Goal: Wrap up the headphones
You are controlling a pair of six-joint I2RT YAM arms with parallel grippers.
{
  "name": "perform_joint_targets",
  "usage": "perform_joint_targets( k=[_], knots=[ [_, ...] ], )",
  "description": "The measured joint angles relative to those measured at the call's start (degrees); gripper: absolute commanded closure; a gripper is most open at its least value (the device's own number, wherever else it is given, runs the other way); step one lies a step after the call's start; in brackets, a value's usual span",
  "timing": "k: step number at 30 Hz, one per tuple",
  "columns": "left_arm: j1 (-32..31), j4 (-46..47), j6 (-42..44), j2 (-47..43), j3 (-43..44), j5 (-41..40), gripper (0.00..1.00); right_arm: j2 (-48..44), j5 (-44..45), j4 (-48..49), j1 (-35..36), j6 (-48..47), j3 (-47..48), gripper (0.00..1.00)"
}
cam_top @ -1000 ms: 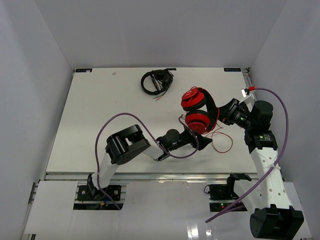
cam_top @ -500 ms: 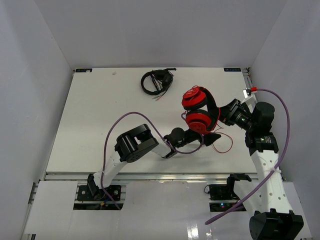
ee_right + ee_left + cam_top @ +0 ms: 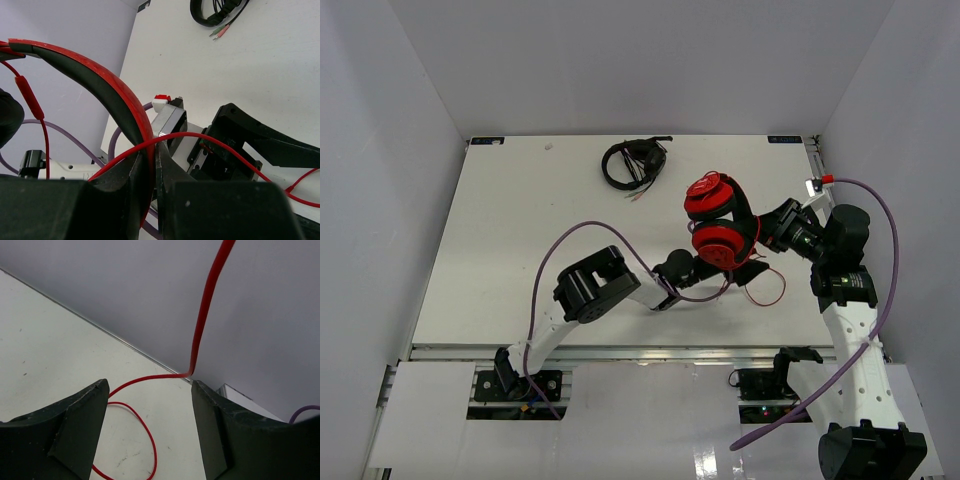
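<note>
- Black headphones (image 3: 633, 163) with a bundled cable are lying near the far edge of the white table (image 3: 520, 220), well apart from both arms. In the right wrist view they (image 3: 215, 12) are showing at the top, with small coloured plugs trailing out.
- A purple cable (image 3: 590, 232) is arching over the left arm, and another purple cable (image 3: 885, 250) is looping round the right arm.
- The red headphones (image 3: 718, 215) are sitting raised over the right half of the table, ear cups stacked one beyond the other, between the two grippers.
- Their thin red cable (image 3: 765, 290) is trailing onto the table in a loose loop on the near right side.
- The right gripper (image 3: 767, 228) is clamping the headband (image 3: 100, 75); its jaws are pinching tight on the red band with its black lining.
- The left gripper (image 3: 745, 272) is sitting just below the lower ear cup, jaws standing wide apart.
- In the left wrist view, the red cable (image 3: 202, 325) is dropping between the spread fingers (image 3: 80, 415) and bending close to one tip; whether it is touching cannot be told.
</note>
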Motion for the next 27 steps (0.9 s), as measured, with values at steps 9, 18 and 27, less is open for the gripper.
perform_joint_targets(
  k=[9, 18, 27],
  knots=[
    [0.34, -0.93, 3.21, 2.28, 7.16, 1.88, 0.37, 0.00, -1.19, -0.01, 0.00, 1.73, 0.00, 0.92],
    [0.34, -1.72, 2.97, 4.33, 9.14, 2.85, 0.96, 0.00, -1.60, 0.01, 0.00, 2.65, 0.00, 0.92],
    [1.61, -0.21, 4.08, -0.04, -3.67, 3.77, 1.00, -1.10, -1.16, -3.99, 0.00, -4.80, 0.14, 0.92]
  ],
)
